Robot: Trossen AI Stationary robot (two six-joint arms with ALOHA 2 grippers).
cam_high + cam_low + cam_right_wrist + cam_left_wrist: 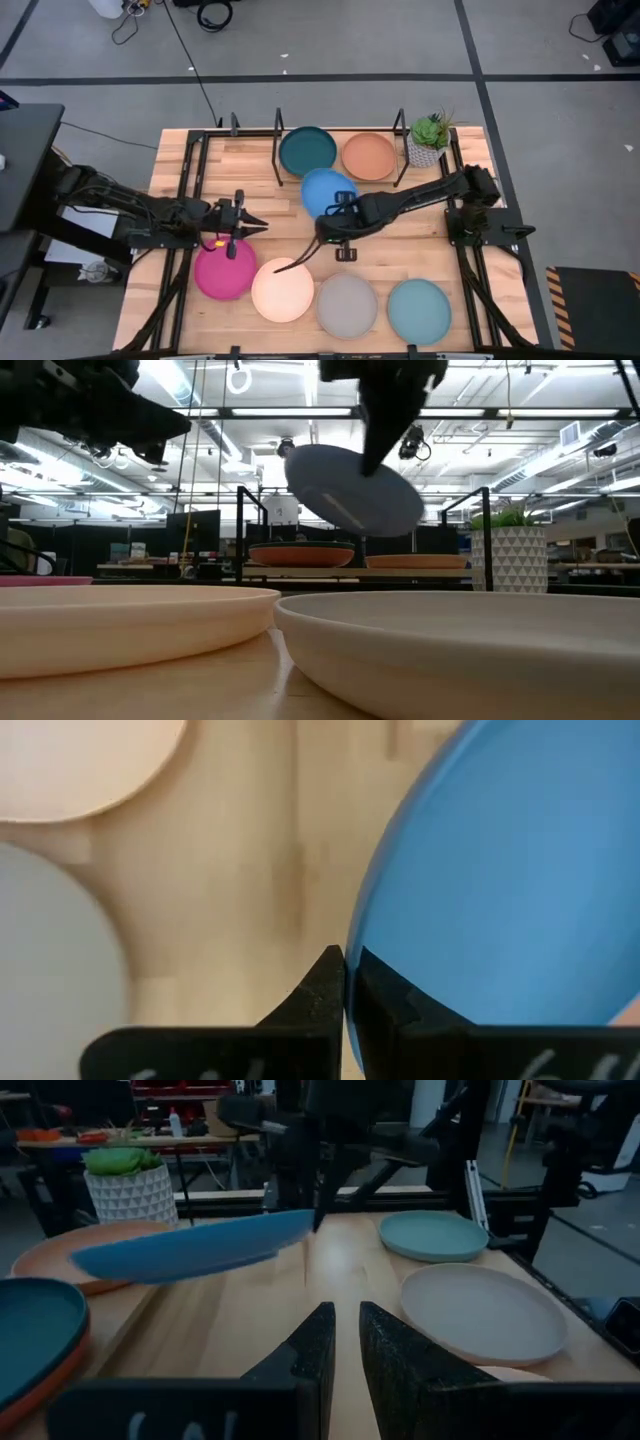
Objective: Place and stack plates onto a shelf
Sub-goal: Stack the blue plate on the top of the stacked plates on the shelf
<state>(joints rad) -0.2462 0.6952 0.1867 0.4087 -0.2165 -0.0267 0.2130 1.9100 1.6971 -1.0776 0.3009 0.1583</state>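
the right claw grips the blue plate by its rim, fingers pinched tight on the edge, as the right wrist view shows with the blue plate filling one side. the plate is lifted clear of the bench and tilted; from the low camera the blue plate hangs slanted in the air in front of the shelf. in the overhead view it sits just in front of the shelf, below the dark teal plate and the orange plate, which lie side by side on the shelf board. a small potted plant stands at the shelf's right end.

the left claw hovers over the bench above the magenta plate, its fingers nearly closed with only a thin gap and nothing between them, seen in the left wrist view as the two dark fingers.

along the front of the bench lie the magenta plate, the cream plate, the grey plate and the light teal plate in a row, each flat and close to its neighbour.
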